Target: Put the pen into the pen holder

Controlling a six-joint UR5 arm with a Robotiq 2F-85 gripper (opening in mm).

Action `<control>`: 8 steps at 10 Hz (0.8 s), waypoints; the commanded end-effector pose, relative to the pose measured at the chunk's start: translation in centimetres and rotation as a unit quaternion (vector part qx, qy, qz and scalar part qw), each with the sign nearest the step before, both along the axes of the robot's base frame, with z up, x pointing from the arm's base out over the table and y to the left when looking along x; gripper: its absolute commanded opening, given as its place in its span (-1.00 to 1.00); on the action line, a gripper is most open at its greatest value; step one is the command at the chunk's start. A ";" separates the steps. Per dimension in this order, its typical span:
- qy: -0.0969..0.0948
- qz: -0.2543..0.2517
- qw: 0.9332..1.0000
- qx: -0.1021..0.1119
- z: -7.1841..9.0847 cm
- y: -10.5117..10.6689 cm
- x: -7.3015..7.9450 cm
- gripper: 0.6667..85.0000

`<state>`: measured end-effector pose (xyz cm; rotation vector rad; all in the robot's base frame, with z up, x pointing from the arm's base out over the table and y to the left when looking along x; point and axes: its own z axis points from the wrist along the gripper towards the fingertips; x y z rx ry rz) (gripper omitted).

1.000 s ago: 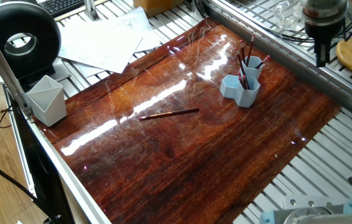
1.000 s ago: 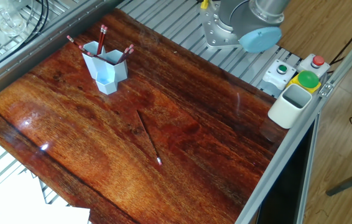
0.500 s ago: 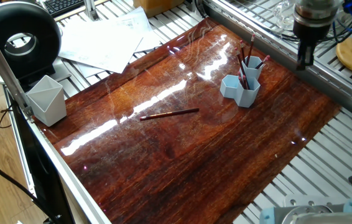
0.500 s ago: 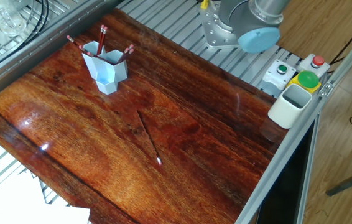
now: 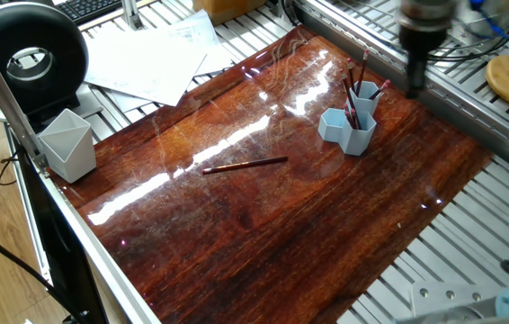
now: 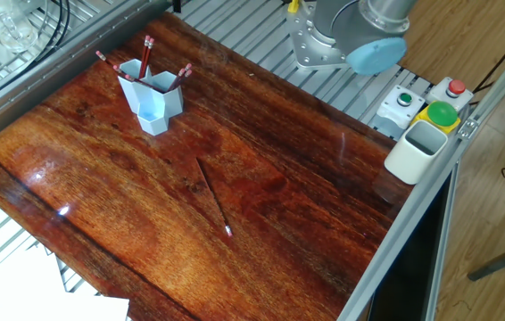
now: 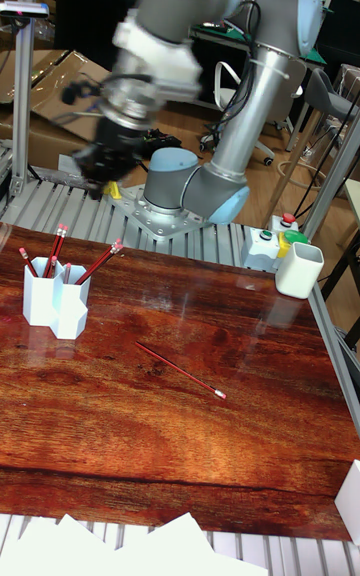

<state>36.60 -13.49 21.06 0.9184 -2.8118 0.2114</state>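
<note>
The pen [image 5: 245,165] is thin and dark red, and lies flat on the glossy wooden board, apart from everything else; it also shows as pen [image 6: 213,196] and pen [image 7: 180,370]. The pen holder [image 5: 351,126] is light blue with joined hexagonal tubes and has red pens standing in it, also seen as pen holder [image 6: 153,96] and pen holder [image 7: 55,306]. My gripper [image 5: 414,85] hangs blurred in the air just behind and right of the holder, far from the lying pen. The blur hides its jaws. It shows too as gripper [image 7: 100,174].
A pale grey angular cup [image 5: 67,144] stands at the board's left corner, also cup [image 6: 418,150]. Loose papers [image 5: 147,58] and a black ring lamp [image 5: 30,54] lie beyond the board. A button box [image 6: 431,102] and the arm's base [image 6: 342,40] sit beside it.
My gripper has swung left from over the metal rail towards the pen holder. The pen and the holder have not moved.
</note>
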 end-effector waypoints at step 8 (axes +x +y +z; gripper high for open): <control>-0.014 0.014 1.000 0.021 -3.5 14.2 6.3 -0.99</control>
